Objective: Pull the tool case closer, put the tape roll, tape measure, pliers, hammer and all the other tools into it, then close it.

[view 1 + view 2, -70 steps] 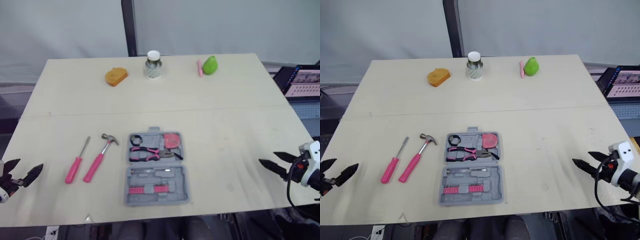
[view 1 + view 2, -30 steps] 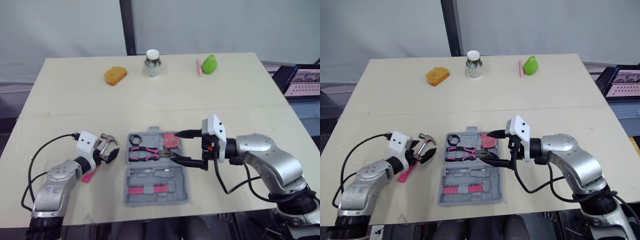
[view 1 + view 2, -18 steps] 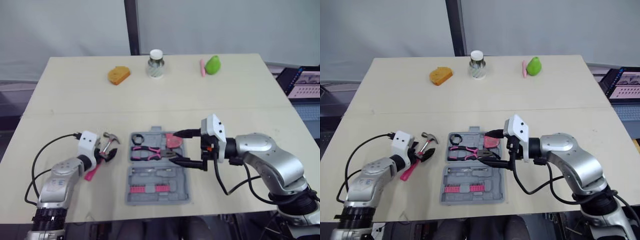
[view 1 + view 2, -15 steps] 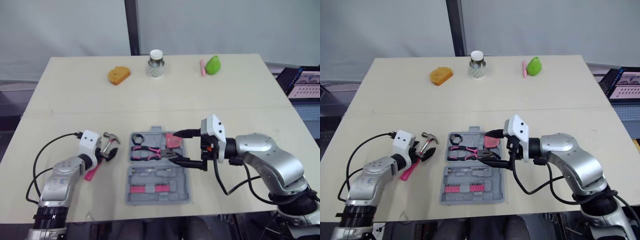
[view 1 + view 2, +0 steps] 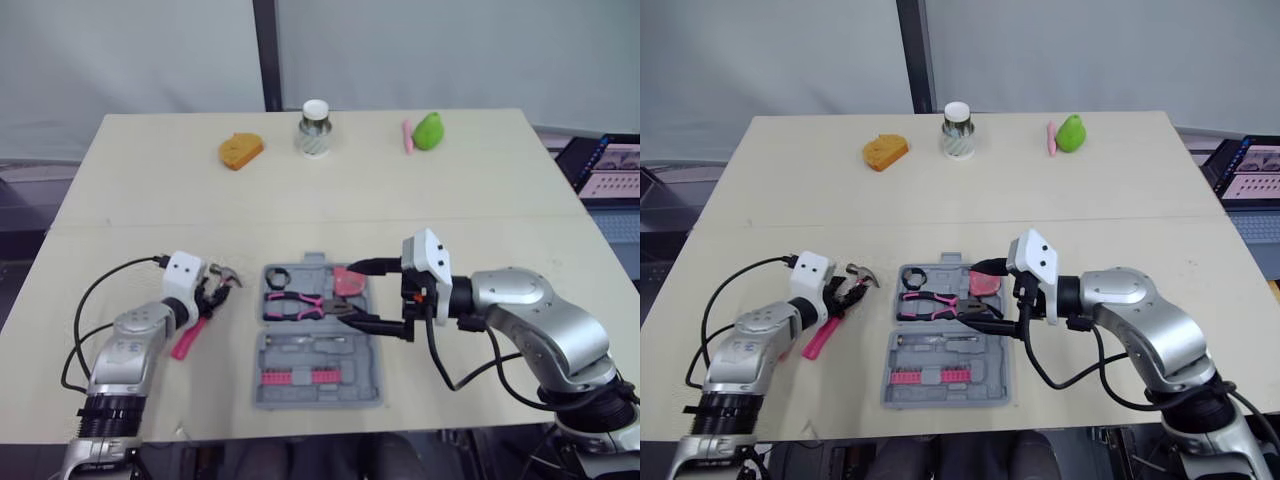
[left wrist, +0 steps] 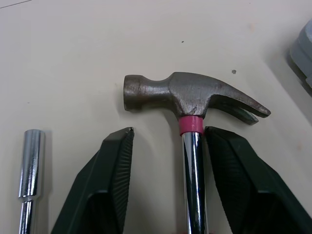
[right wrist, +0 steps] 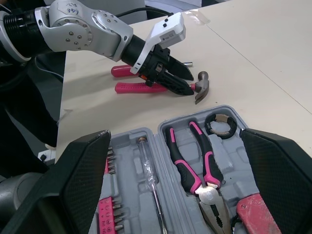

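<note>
Two items lie outside the tool case (image 5: 318, 402), which sits open near the worktop's (image 5: 480, 200) front edge holding the tape roll (image 5: 276, 275), pliers (image 5: 300, 303) and tape measure (image 5: 347, 282): the hammer (image 6: 192, 95) and a pink-handled driver (image 6: 30, 161) just to its left. The left tool (image 6: 168, 130) straddles the hammer's shaft below the head, fingers apart, not clamped. The right tool (image 5: 352, 293) hangs spread wide over the case's right side. Neither has been packed yet; closing is not yet begun.

At the surface's (image 5: 480, 180) far edge we see an orange wedge (image 5: 241, 151), a white-lidded jar (image 5: 316, 128) and a green pear (image 5: 430, 130).
</note>
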You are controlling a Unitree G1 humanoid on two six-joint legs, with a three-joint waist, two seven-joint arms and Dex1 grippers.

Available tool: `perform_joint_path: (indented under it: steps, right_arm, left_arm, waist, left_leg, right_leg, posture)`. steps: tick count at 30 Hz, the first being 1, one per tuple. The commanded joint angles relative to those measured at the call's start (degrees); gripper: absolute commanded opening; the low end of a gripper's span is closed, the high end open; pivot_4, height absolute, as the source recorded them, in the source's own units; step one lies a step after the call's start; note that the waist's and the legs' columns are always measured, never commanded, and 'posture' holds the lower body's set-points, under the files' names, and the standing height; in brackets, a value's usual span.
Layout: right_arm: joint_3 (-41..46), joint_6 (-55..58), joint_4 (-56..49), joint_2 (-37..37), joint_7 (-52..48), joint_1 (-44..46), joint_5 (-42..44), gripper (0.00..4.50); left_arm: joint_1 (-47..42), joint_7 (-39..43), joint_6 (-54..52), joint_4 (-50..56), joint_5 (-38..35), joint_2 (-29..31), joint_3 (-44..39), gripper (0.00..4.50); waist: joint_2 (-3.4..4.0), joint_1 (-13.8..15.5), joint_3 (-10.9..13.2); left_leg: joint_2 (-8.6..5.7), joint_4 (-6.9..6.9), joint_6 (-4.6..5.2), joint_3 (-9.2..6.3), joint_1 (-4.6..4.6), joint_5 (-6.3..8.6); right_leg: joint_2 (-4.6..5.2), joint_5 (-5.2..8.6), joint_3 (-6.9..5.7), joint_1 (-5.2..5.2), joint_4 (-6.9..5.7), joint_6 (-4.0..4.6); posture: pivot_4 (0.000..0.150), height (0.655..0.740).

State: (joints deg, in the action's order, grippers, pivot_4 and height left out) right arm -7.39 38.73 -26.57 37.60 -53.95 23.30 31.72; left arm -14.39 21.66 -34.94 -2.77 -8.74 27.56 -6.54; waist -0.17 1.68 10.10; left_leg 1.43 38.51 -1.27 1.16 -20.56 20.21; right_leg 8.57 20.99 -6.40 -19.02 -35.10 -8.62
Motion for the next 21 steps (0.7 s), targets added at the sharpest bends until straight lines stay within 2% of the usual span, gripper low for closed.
perform_joint_path:
  steps: [1,10,19,21]
  right_arm:
    - [1.5,-0.3,-2.1,0.6,0.7,-0.4,0.5,4.50]
    - [1.3,-0.4,-1.8,0.4,0.7,-0.5,0.4,4.50]
    - [1.5,-0.3,-2.5,0.5,1.2,-1.5,0.5,4.50]
    - [1.5,-0.3,-2.5,0.5,1.3,-1.7,0.5,4.50]
  left_arm:
    - [1.2,1.3,-1.1,-1.5,0.0,-1.4,2.4,2.74]
    - [-0.8,2.1,0.2,-2.9,0.1,-4.1,3.9,2.74]
    - [-1.2,2.1,0.4,-4.3,0.7,-4.4,4.3,2.74]
    - [-1.1,2.0,0.4,-4.5,0.9,-4.4,4.2,2.20]
  waist:
    - [0.00,0.0,0.0]
    - [0.01,1.0,0.0]
    - [0.01,1.5,0.0]
    - [0.01,1.5,0.0]
  left_leg:
    - [0.00,0.00,0.00,-0.01,0.00,0.00]
    - [-0.02,0.13,0.00,-0.07,0.00,0.00]
    - [-0.03,0.20,0.01,-0.14,-0.01,0.00]
    - [-0.03,0.21,0.01,-0.17,0.00,0.00]
  right_leg:
    - [0.00,0.00,0.00,0.01,0.00,0.00]
    - [0.00,0.00,-0.03,0.10,0.01,0.00]
    - [0.00,0.00,-0.08,0.19,0.02,0.00]
    - [0.00,0.00,-0.11,0.21,0.03,-0.01]
  posture:
    - [0.150,0.7400]
    - [0.150,0.7400]
    - [0.150,0.7400]
    - [0.150,0.7400]
